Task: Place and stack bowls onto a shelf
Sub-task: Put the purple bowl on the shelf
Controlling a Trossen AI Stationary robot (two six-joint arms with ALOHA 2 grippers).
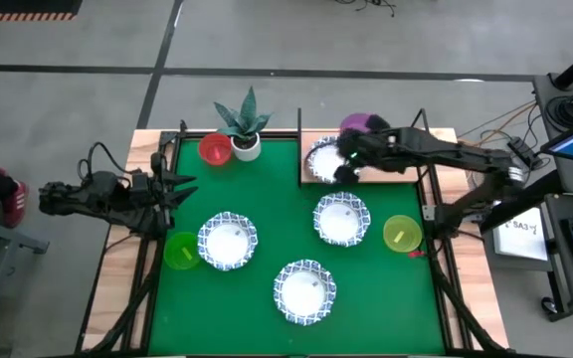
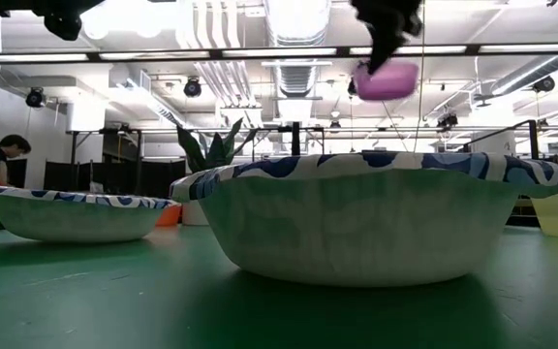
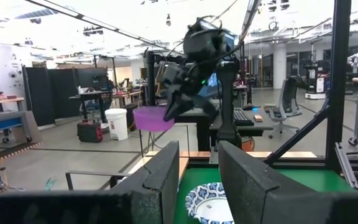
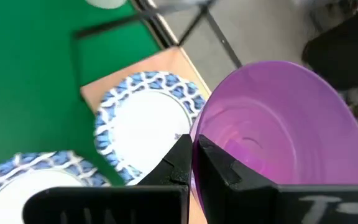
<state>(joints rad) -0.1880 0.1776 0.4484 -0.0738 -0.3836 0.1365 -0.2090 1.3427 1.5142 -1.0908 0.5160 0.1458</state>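
My right gripper (image 1: pixel 349 151) is over the light-wood shelf (image 1: pixel 398 176) at the far right of the mat, shut on a purple bowl (image 1: pixel 359 123), which also shows in the low view (image 2: pixel 387 79) and the left wrist view (image 3: pixel 153 117). One white bowl with a blue rim (image 1: pixel 321 162) sits on the shelf's left end. Three more blue-rimmed bowls (image 1: pixel 228 241) (image 1: pixel 341 218) (image 1: pixel 304 290) rest on the green mat, as do the red (image 1: pixel 215 149), green (image 1: pixel 180 251) and yellow-green (image 1: pixel 402 234) bowls. My left gripper (image 1: pixel 181 184) waits open at the mat's left edge. My right gripper pinches the purple bowl's rim (image 4: pixel 199 134), on the side nearest the wrist. One finger (image 4: pixel 179 165) is outside the wall and the other inside. The fingers come slanting down from above. The bowl is lifted clear over the shelf, mouth up, hanging below them.
A white pot with a spiky plant (image 1: pixel 246 127) stands at the mat's far edge, between the red bowl and the shelf. The shelf's thin black frame (image 1: pixel 299 149) rises along its left side. Bare wood on the shelf lies to the right of the bowl there.
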